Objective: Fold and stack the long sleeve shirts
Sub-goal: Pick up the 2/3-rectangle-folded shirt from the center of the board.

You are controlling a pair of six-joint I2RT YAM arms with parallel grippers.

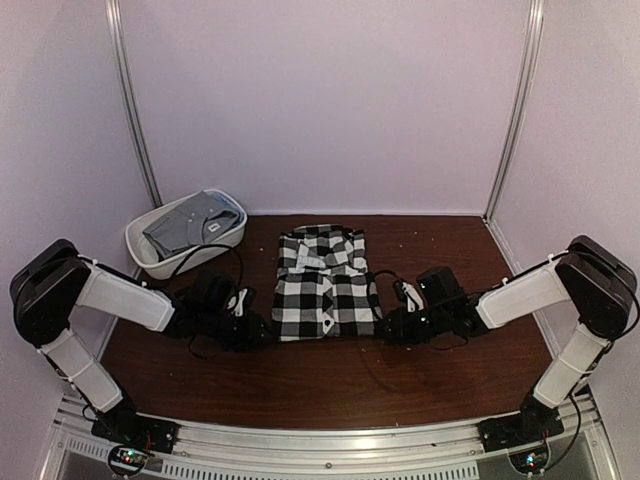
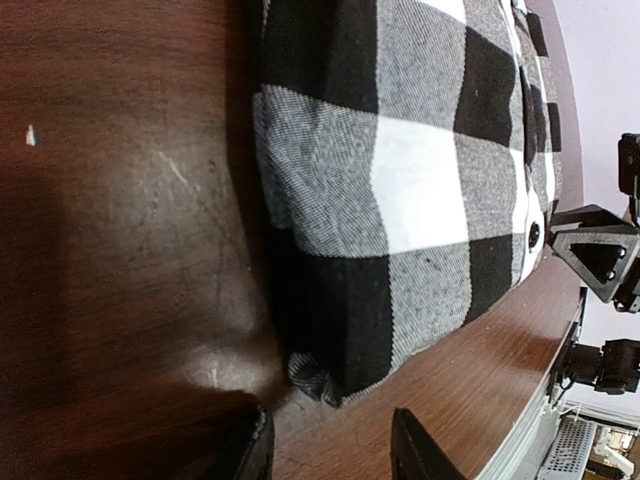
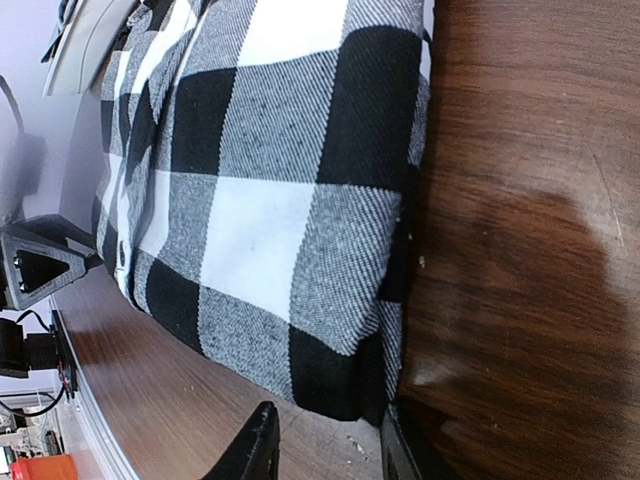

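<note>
Counts two long sleeve shirts. Finds the first, a large black-and-white checked cloth button-up shirt [image 1: 322, 285], folded into a flat rectangle on the dark brown wooden table [image 1: 330, 385], collar at the far end, lying between the two sets of jaws. Finds the second, a plain grey cloth shirt [image 1: 195, 222], bundled inside the single white oval plastic tub [image 1: 140, 252], well beyond the left jaws and off to their outer side.

Counts two grippers, both low over the wood at the near end of the checked shirt. Puts the black left gripper [image 1: 262, 332] just beside the near left corner and the black right gripper [image 1: 385, 325] just beside the near right corner, facing each other across the cloth.

Through the left wrist camera, sees two dark fingertips [image 2: 252, 452] spread apart, holding nothing, with bare wood in the gap and the shirt's bunched corner just ahead of it.

Through the right wrist camera, sees the same again: two dark fingertips [image 3: 258, 450] spread wide, pinching nothing, the other near corner of the checked cloth just ahead of the gap and very close to the finger on the table side. Cannot tell whether cloth and finger touch there.
</note>
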